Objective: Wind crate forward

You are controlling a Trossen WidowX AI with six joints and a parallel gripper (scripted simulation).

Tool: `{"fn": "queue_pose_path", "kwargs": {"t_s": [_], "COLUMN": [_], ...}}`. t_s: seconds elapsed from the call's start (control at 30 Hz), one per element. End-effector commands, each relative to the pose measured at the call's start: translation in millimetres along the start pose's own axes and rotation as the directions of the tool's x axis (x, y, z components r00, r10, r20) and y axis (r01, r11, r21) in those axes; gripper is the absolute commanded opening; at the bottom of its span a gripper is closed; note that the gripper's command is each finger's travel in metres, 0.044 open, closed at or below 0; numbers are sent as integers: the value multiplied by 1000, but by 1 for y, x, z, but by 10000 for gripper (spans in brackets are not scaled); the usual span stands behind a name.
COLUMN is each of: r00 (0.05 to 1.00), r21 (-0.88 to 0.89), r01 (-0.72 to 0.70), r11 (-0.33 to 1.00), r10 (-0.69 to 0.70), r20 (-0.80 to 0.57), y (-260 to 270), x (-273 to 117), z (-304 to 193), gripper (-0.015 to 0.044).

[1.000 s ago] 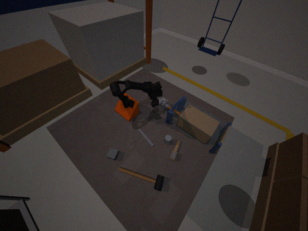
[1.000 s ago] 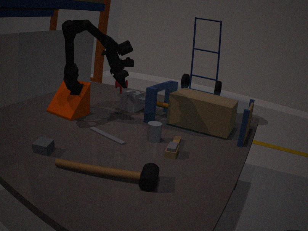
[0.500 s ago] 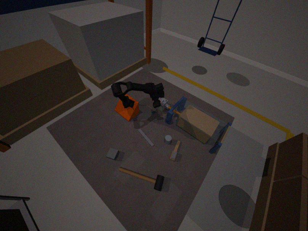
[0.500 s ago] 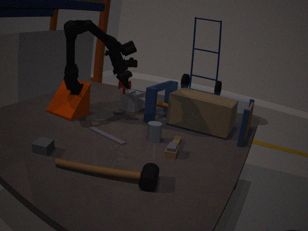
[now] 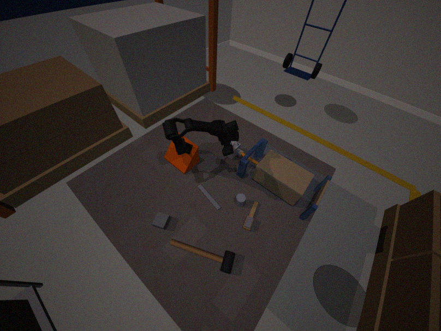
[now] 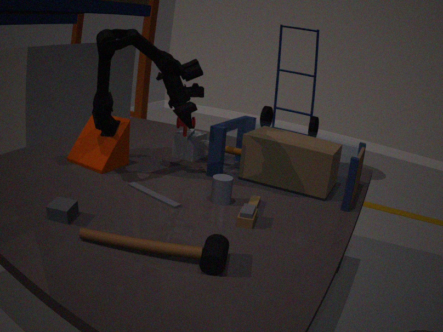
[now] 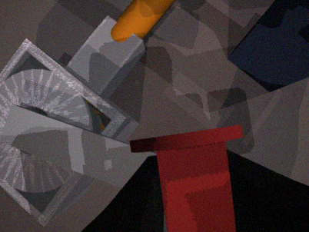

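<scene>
Orange strap (image 5: 248,157) (image 6: 233,150) (image 7: 142,19) runs from the pale metal winch (image 5: 234,151) (image 6: 183,148) (image 7: 73,81) toward the crate (image 5: 282,176) (image 6: 289,162), passing through the blue frame (image 5: 240,167) (image 6: 213,149) (image 7: 278,46). The crate sits right of centre in the top and exterior views, flat and level, with its near end just short of that frame — a narrow gap shows between them. A second upright frame (image 5: 309,207) (image 6: 350,183) stands beyond the crate's other end, near the bench's right edge.

The black gripper (image 5: 230,150) (image 6: 188,124) (image 7: 184,160) is above the winch, its fingers partly open around the red grip (image 6: 180,122) (image 7: 196,188) of the handle. In the wrist view, the grip rises from the bottom edge between the dark fingers, and the grey crank arm (image 7: 104,155) reaches left across the round ribbed top of the winch. The key's seating in the hole cannot be made out.

Lower in the top view, on the bench (image 5: 124,199) (image 6: 125,285), lie a black-headed mallet (image 5: 201,250) (image 6: 146,245), a flat grey bar (image 5: 209,196) (image 6: 153,194), a grey block (image 5: 161,220) (image 6: 62,210) and a wooden-handled tool (image 5: 251,216) (image 6: 248,214). A pale cylinder (image 5: 240,199) (image 6: 221,189) stands upright near the wooden-handled tool. The arm rises from an orange wedge (image 5: 192,161) (image 6: 116,149), left of the winch.
</scene>
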State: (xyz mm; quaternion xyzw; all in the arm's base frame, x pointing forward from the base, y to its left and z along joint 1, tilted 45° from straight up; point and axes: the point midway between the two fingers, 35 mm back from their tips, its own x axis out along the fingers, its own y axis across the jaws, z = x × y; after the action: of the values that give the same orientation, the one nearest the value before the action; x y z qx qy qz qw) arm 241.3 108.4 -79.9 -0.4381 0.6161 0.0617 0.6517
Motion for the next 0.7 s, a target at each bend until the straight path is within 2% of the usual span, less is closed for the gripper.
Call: {"fn": "queue_pose_path", "kwargs": {"t_s": [0.0, 0.67], "r00": [1000, 1000], "r21": [8, 9], "r01": [6, 7], "r11": [1000, 1000], "r10": [-7, -7], "r20": [4, 5], "y": [-4, -9], "x": [6, 16], "z": [9, 33], "gripper": [0, 0]}}
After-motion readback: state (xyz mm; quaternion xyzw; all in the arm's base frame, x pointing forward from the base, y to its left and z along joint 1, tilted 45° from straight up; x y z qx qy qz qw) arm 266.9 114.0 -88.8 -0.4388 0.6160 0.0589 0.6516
